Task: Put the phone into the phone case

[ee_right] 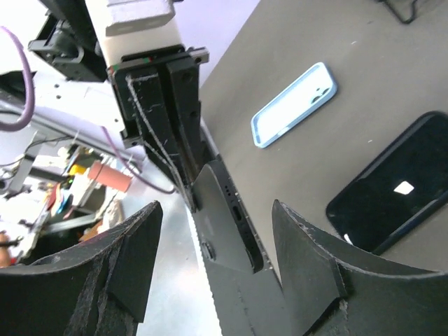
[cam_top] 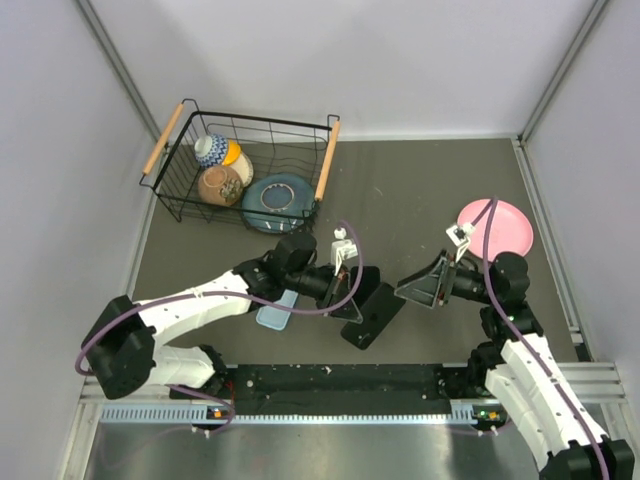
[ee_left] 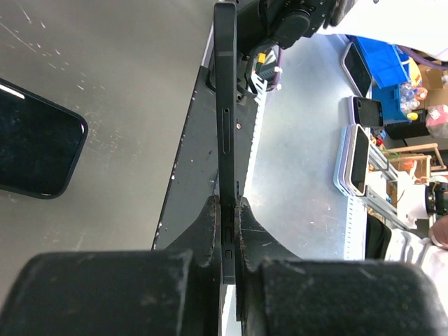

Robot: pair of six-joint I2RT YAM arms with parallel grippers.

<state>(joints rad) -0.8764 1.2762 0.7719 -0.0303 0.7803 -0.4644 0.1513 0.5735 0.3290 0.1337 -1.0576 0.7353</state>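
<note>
Jaws of my left gripper (cam_top: 345,290) clamp a dark phone (ee_left: 225,105) edge-on, wrist rolled sideways. My right gripper (cam_top: 418,288) faces it, fingers spread and empty. The light-blue phone case (cam_top: 278,312) lies flat beside the left wrist.

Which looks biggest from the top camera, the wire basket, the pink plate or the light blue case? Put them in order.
1. wire basket
2. pink plate
3. light blue case, partly hidden by the left arm
</note>
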